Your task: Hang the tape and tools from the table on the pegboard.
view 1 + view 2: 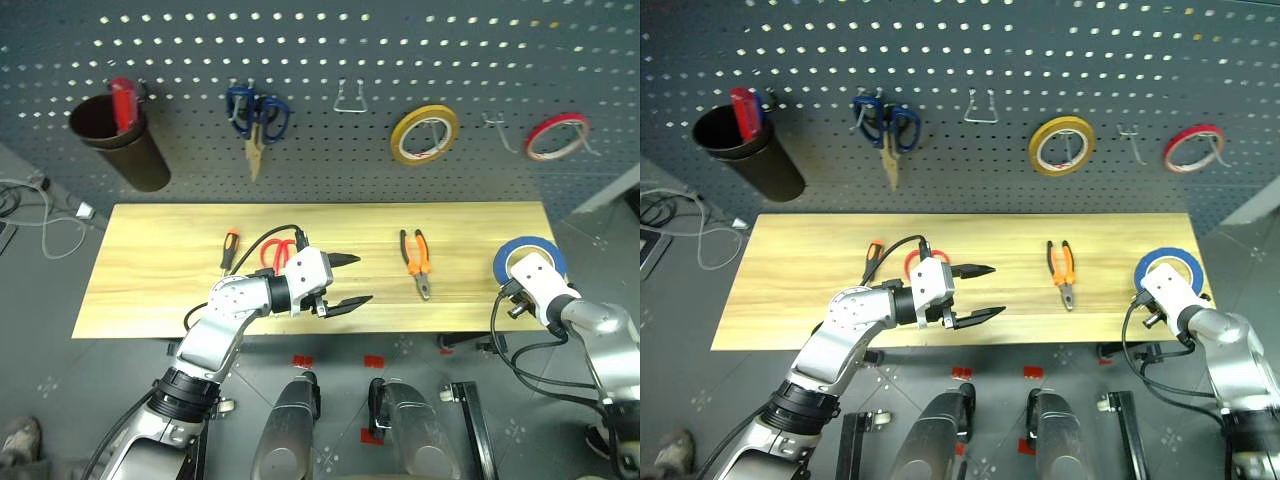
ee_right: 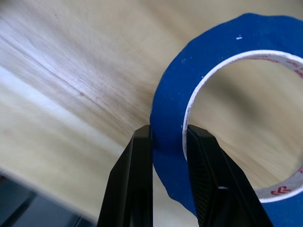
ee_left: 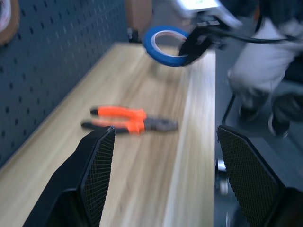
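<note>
The blue tape [image 2: 176, 101] is tilted up off the right end of the table [image 1: 150, 260], and my right gripper [image 2: 168, 131] is shut on its rim, one finger inside the ring and one outside. The orange-and-black pliers [image 1: 417, 262] lie right of the table's middle. My left gripper [image 1: 362, 279] hovers open near the front edge, pointing right toward the pliers, with nothing between its fingers. Behind its wrist lie the red-looped scissors [image 1: 276, 250], partly covered, and the screwdriver [image 1: 228, 250]. The pegboard [image 1: 330, 50] rises behind the table.
On the pegboard hang a dark cup [image 1: 125, 140] holding a red item, blue-looped scissors [image 1: 257, 115], a yellow ring [image 1: 424, 133] and a red ring [image 1: 556, 136]. Bare hooks [image 1: 349, 97] [image 1: 497, 128] sit between them. Cables lie on the floor at the left.
</note>
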Tool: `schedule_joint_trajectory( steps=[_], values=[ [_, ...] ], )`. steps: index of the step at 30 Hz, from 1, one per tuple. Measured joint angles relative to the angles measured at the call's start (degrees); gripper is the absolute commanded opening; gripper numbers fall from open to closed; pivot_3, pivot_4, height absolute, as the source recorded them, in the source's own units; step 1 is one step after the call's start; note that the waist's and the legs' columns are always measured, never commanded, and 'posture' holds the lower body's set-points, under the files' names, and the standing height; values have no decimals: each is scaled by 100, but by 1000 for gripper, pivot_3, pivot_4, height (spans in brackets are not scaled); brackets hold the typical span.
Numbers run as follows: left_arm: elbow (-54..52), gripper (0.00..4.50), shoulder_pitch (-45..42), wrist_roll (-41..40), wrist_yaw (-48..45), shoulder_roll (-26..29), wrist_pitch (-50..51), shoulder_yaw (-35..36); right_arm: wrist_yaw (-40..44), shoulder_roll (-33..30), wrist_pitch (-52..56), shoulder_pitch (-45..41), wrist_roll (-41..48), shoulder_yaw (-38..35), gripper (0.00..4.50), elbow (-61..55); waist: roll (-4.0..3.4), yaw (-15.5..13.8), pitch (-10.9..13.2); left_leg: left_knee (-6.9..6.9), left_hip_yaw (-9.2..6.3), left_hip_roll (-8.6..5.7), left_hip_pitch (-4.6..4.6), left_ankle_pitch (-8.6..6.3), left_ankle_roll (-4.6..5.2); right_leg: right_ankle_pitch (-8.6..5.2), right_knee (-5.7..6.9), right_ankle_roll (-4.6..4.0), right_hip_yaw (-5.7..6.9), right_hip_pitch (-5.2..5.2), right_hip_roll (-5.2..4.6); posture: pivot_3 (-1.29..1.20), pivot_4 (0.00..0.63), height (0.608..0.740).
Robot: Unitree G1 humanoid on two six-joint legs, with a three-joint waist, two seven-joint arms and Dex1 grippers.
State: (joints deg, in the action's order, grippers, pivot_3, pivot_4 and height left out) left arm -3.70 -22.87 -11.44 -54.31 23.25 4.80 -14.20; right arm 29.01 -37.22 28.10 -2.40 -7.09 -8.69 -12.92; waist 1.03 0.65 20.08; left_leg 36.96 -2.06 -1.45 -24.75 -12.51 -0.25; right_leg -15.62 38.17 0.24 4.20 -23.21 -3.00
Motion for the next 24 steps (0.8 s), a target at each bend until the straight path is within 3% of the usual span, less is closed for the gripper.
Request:
schedule_joint_trajectory(
  steps=[4,8,13,23,24],
  values=[
    [2,3618,-100,-169,46,-164,170,49,-789,664,-242,608,-396,47,680,-1628,0,133,0,2,5,1,12,-9,16,-18,24,33,-12,-5,1,-130,340,740],
    [9,3618,-397,-284,229,-414,365,121,-1059,1180,-568,-55,-490,666,680,-2198,3,214,1,10,30,1,21,-3,18,-17,48,38,-35,-15,2,-120,329,740],
    [117,3618,-514,-330,498,-518,459,337,-1003,1269,-654,-1509,-10,448,680,-995,12,216,-4,13,45,0,30,5,26,-9,59,44,-48,-14,0,-96,322,740],
    [207,3618,-511,-313,780,-554,491,467,-545,1273,-1288,-3075,630,450,680,1555,13,203,-4,5,61,0,26,15,8,4,51,8,-44,-17,-9,-79,318,740],
    [207,3618,-511,-312,809,-553,492,468,-529,1282,-1308,-3082,687,430,1030,1632,13,196,-5,4,60,0,25,15,8,4,51,8,-42,-17,-8,-79,318,740]
  ],
)
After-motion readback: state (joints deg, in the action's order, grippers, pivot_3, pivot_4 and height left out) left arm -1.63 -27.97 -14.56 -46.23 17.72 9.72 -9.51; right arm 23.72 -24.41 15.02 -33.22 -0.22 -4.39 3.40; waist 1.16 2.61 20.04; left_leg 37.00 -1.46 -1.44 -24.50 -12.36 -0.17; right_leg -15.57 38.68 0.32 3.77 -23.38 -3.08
